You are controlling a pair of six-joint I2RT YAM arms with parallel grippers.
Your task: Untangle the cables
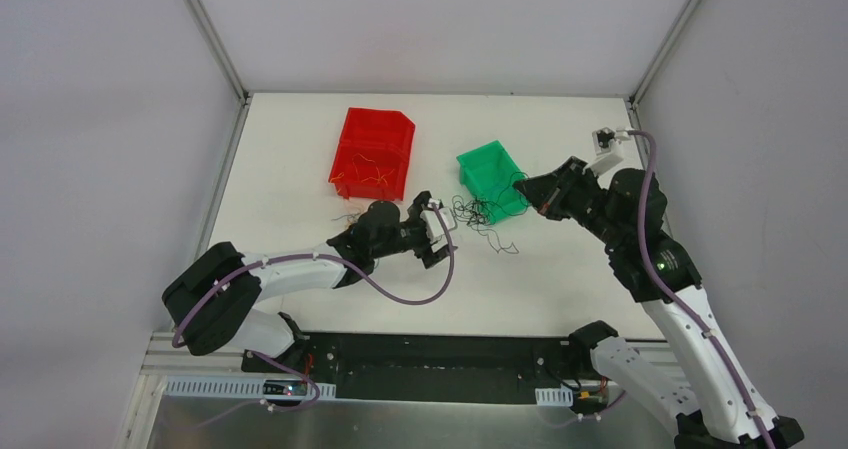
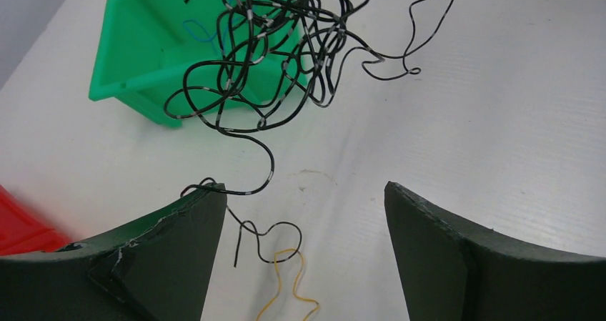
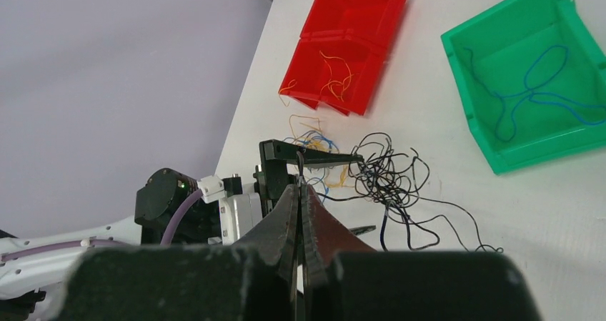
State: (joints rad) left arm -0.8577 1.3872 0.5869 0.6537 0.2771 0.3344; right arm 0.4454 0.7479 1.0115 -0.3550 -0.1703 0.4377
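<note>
The cables are a loopy clump of thin dark wires (image 1: 478,212) hanging from my right gripper above the white table just in front of the green bin (image 1: 490,174). In the left wrist view the clump (image 2: 271,49) hangs in front of the bin, and one dark strand trails down over my left finger (image 2: 207,196). A yellow wire (image 2: 289,285) lies between the jaws. My left gripper (image 1: 435,231) is open and empty, just left of the clump. My right gripper (image 1: 522,184) is raised at the bin's right side. In its wrist view it (image 3: 300,186) is shut on a thin dark strand.
A red bin (image 1: 372,149) with yellow wires (image 3: 332,78) stands at the back left. The green bin (image 3: 500,149) holds blue wires (image 3: 532,92). A few loose yellow and blue wires (image 3: 314,139) lie by the red bin. Walls enclose the table.
</note>
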